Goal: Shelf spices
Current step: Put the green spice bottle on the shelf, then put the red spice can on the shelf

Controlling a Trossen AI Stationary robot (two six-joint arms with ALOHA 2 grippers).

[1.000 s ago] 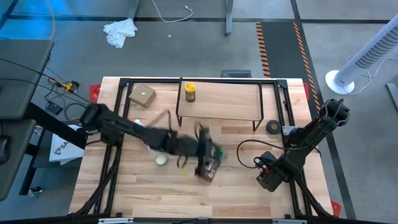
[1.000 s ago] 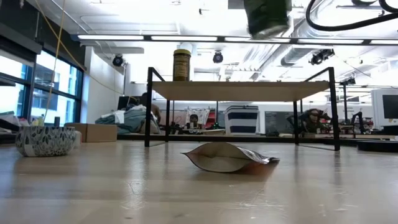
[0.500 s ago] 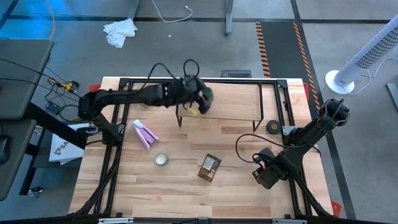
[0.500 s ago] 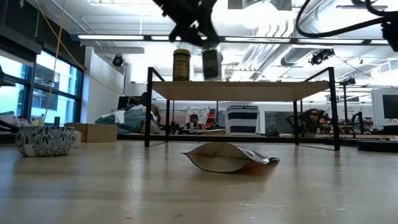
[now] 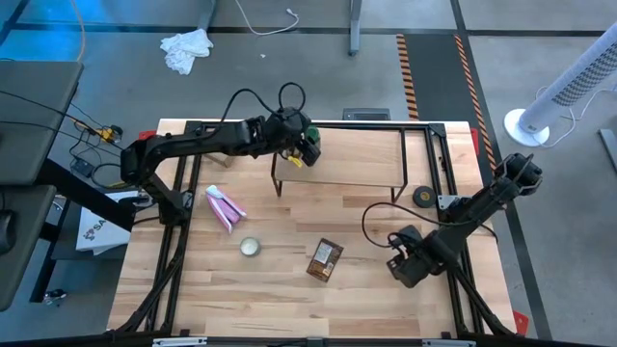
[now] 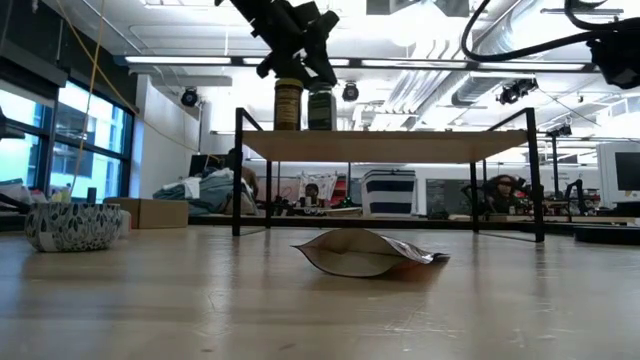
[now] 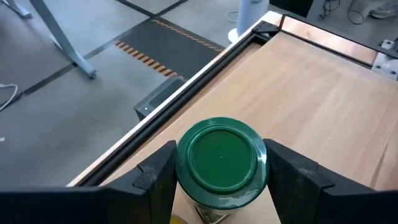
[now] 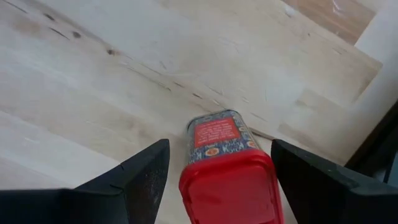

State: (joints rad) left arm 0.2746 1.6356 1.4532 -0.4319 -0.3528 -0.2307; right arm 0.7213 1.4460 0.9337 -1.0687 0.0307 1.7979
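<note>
Shelf [image 5: 357, 154]: green-lidded jar [image 7: 222, 159] now beside yellow-lidded jar [image 6: 288, 104].

Even overhead lighting; strong backlight in the low view.

High view: the desk [image 5: 289, 289] is evenly and brightly lit, with soft, short shadows; a blue glow tints the floor at 10 o'clock. Low view: ceiling light strips [image 6: 200, 62] and windows [image 6: 40, 130] at 9 o'clock backlight the scene, so the shelf [image 6: 390, 145] legs and the arm read as dark silhouettes; a pale sheen lies on the near desk surface, which is soft-focused, as is the room behind. Left wrist view: the green-lidded jar [image 7: 222, 163] is sharp, with a mild highlight on its lid. Right wrist view: the red boxy container [image 8: 229, 168] is slightly blurred close to the lens; desk grain is clear.
</note>
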